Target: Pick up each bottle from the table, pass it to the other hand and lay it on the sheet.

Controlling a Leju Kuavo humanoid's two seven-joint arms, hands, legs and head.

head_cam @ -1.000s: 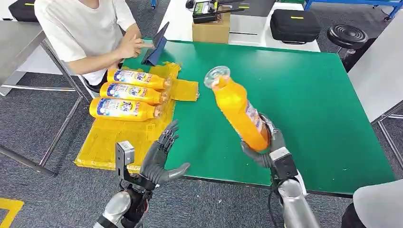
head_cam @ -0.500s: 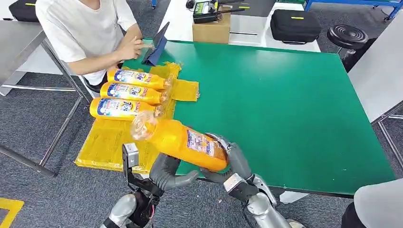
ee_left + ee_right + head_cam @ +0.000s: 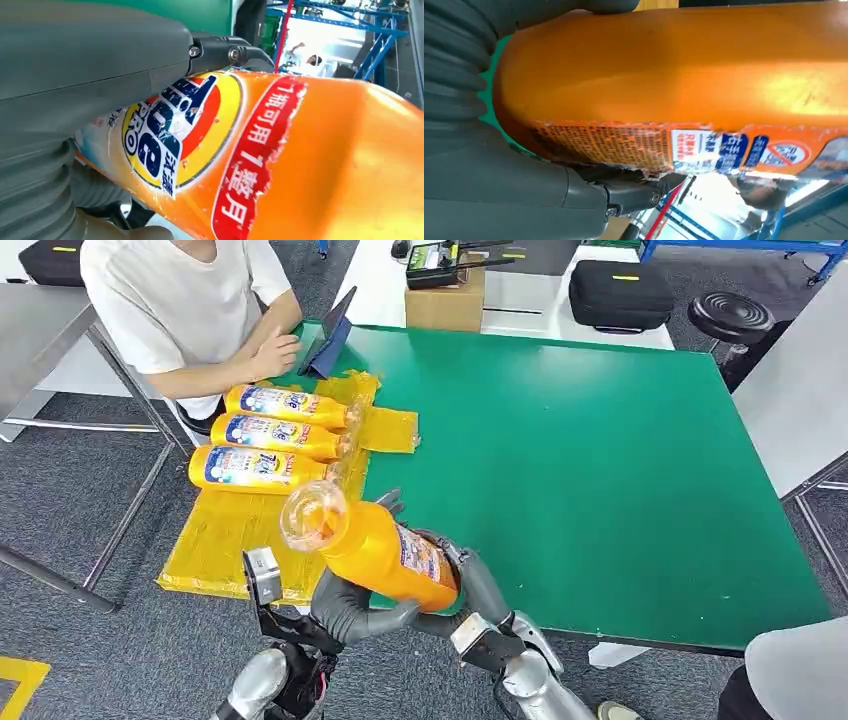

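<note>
An orange detergent bottle (image 3: 378,552) with a clear cap (image 3: 313,516) hangs tilted over the table's near edge, cap toward the sheet. My right hand (image 3: 472,586) grips its base end. My left hand (image 3: 347,604) cups it from below, thumb (image 3: 392,615) under the body and a fingertip (image 3: 391,502) showing over its far side. The left wrist view has the bottle's label (image 3: 175,132) pressed against my left hand (image 3: 90,80). In the right wrist view my right hand (image 3: 499,185) lies along the bottle (image 3: 684,75). Three more orange bottles (image 3: 270,435) lie side by side on the yellow sheet (image 3: 235,535).
The green table (image 3: 620,460) stretches to the right. A person in a white shirt (image 3: 180,300) sits at the far left corner by a dark tablet (image 3: 330,340). A cardboard box (image 3: 445,302) and a black case (image 3: 620,292) stand behind the table.
My right hand swung the bottle from upright over the table down and left to my left hand. The left hand has since closed around it, and the cap end has risen slightly.
</note>
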